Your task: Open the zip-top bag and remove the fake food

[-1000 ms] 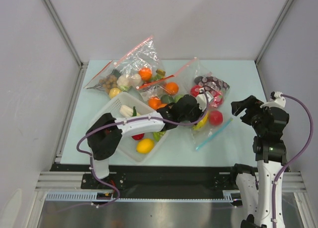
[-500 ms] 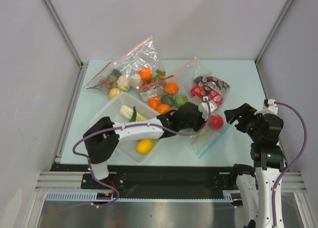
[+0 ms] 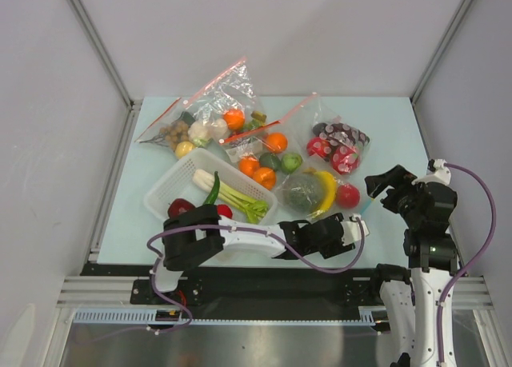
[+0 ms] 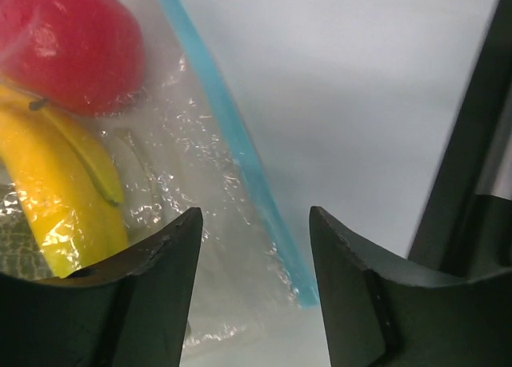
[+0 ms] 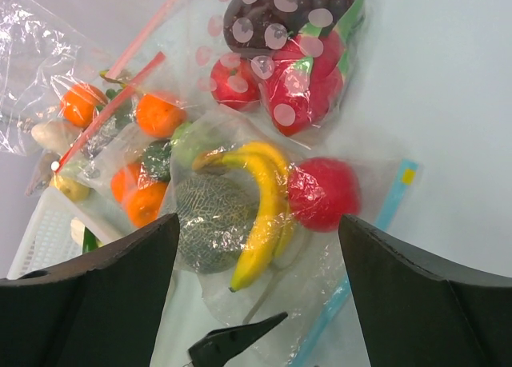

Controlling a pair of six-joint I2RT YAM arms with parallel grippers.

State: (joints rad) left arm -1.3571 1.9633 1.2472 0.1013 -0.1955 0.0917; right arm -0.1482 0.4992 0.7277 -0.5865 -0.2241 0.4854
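Note:
The zip-top bag (image 3: 314,201) lies flat on the table right of centre, its light blue zip strip (image 5: 394,211) along the right edge. The fake food shows through the plastic: a netted melon (image 5: 212,223), a yellow banana (image 5: 264,203) and a red round fruit (image 5: 324,193). My left gripper (image 3: 357,223) is open at the bag's near right corner. The strip (image 4: 240,159) and crinkled plastic lie between its fingers in the left wrist view, unpinched. My right gripper (image 3: 382,183) hangs open just right of the bag and holds nothing.
A white basket (image 3: 172,187) with vegetables stands at the left, and my left arm lies across its near side. Bags with red strips (image 3: 216,115) hold other produce at the back. A dotted bag of red fruit (image 3: 338,143) lies behind the zip-top bag.
My left gripper has opened and drawn back from over the bag toward the near edge, uncovering the melon and banana. The right gripper dropped slightly toward the bag.

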